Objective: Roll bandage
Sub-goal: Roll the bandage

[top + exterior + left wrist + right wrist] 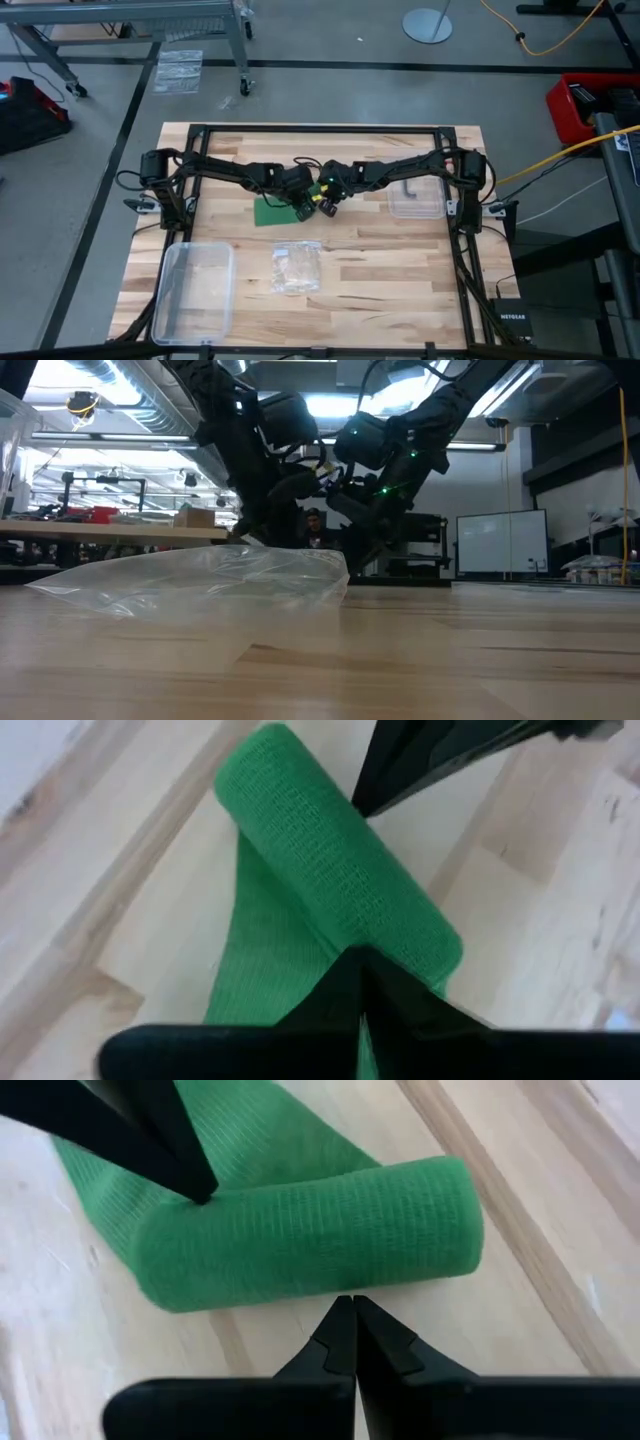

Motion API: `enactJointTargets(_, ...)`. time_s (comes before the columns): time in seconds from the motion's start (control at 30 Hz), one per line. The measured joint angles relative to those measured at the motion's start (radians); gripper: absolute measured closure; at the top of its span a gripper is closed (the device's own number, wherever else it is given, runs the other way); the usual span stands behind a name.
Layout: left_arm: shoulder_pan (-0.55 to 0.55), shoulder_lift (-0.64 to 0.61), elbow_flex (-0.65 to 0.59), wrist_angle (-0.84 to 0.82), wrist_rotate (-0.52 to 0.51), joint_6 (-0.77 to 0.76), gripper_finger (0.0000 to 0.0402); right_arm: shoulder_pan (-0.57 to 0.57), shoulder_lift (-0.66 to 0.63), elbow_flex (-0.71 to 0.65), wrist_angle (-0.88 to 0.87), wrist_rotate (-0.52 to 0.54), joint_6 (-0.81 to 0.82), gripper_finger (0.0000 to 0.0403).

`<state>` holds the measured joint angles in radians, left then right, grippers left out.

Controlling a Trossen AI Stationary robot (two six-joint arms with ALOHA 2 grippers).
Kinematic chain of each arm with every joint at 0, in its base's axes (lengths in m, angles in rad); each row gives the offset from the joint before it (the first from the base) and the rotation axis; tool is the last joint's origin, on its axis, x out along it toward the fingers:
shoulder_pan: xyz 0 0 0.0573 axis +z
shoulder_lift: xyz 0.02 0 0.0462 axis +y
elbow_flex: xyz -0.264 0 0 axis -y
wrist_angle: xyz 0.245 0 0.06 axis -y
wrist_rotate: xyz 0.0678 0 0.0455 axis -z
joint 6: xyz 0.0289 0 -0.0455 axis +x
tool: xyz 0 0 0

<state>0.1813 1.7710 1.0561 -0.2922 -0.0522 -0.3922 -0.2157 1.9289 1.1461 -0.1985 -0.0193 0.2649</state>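
High view: arms converge over bandage (271,211).

Two black jointed arms (240,172), green lights, pointed end effectors (352,1320).

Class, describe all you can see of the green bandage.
The bandage is bright green woven stretch fabric with a fine ribbed texture. Most is wound into a soft cylinder lying on its side on the wooden table; a flat tail trails from it. The left end effector and right end effector, both shut, press against it from opposite sides.
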Motion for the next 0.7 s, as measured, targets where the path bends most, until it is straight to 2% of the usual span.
enactJointTargets(0.2, 0.002, 0.000, 0.000, 0.064, 0.011, 0.027, 0.0401, 0.000, -0.008, 0.000, -0.060, -0.045, 0.000, 0.0403)
enactJointTargets(0.4, 0.004, 0.000, 0.000, 0.053, 0.016, 0.063, 0.0401, 0.000, -0.012, 0.000, -0.192, -0.070, -0.008, 0.0403)
enactJointTargets(0.7, 0.036, 0.000, 0.003, -0.149, -0.007, 0.126, 0.0401, -0.001, -0.015, 0.004, -0.259, -0.100, -0.037, 0.0403)
